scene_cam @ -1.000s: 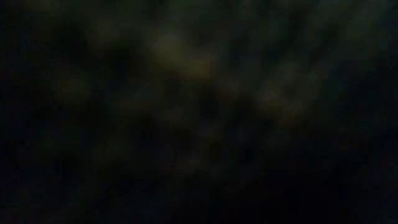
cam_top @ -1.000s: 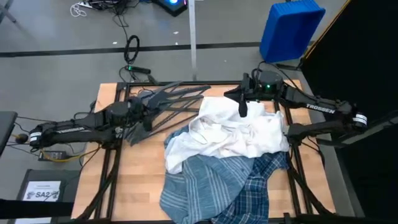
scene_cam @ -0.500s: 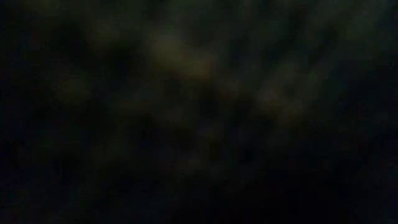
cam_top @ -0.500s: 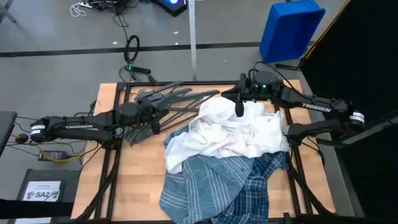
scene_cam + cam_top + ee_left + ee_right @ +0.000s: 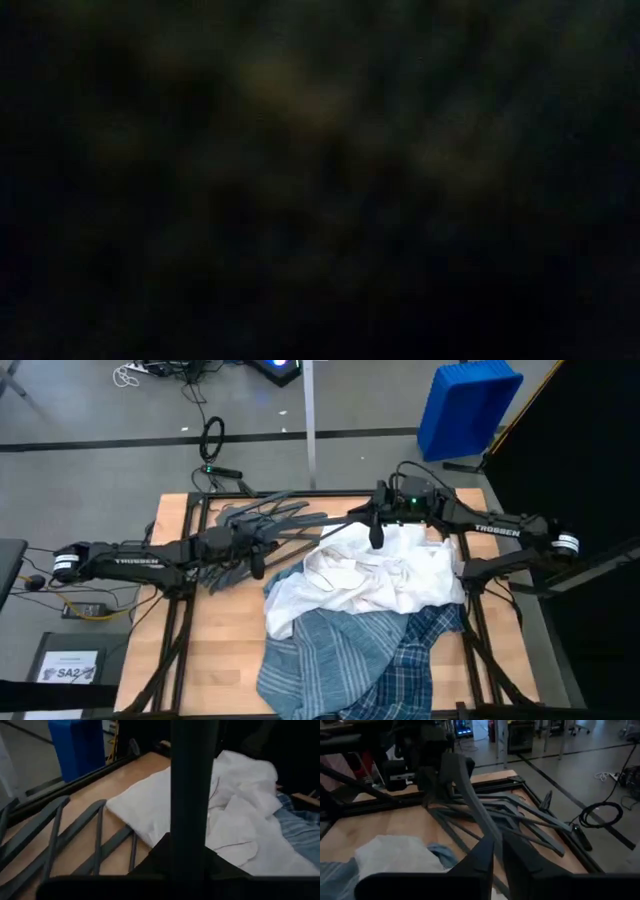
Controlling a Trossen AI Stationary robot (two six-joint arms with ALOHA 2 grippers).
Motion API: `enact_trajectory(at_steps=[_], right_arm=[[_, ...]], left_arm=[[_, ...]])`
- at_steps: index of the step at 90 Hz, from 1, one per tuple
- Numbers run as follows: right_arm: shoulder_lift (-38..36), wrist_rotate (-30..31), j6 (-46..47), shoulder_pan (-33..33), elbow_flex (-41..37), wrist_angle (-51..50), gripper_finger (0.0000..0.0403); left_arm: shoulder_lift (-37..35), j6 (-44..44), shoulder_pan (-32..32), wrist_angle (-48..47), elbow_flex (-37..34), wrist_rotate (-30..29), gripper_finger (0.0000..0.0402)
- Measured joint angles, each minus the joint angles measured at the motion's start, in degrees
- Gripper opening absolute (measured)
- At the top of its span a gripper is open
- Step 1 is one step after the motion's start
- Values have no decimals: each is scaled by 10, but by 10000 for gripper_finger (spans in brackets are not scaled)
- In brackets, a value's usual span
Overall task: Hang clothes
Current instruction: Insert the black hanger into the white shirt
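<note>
High view: table (image 5: 170, 660) holds a heap of three shirts. White shirt (image 5: 385, 575) lies on top, toward the far-right part. Striped shirt (image 5: 320, 660) and plaid shirt (image 5: 425, 645) lie under it, spilling over the near edge. Pile of dark grey hangers (image 5: 255, 520) sits at the far-left part, just beside the white shirt. Left gripper (image 5: 252, 552) is over the hangers; right gripper (image 5: 375, 532) is at the far edge of the white shirt. One hanger (image 5: 330, 528) spans between the two grippers.

Low view: dark, nothing readable.

Left wrist view: a dark hanger bar (image 5: 192, 795) runs straight up between the left fingers (narrow, closed on it). White shirt (image 5: 165, 805) beyond, striped fabric (image 5: 305, 827) past it, hanger pile (image 5: 60, 840) alongside.

Right wrist view: right fingers (image 5: 477, 857) are narrow, clamped on the hanger's curved arm (image 5: 470, 785). Hanger pile (image 5: 520, 820) lies on the tabletop; white cloth (image 5: 395, 855) and a bit of blue (image 5: 442, 852) are near the gripper.
</note>
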Motion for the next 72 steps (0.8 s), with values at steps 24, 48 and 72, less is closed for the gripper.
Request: enact_trajectory(at_steps=[24,48,72], right_arm=[[-3,-5,-4,0,0,-9,23],[-63,-5,-15,0,0,-10,29],[-112,-17,8,13,0,-9,41]], left_arm=[[0,-1,0,-37,31,8,8],[9,34,-2,-262,199,-24,8],[46,30,-23,-306,242,-48,8]])
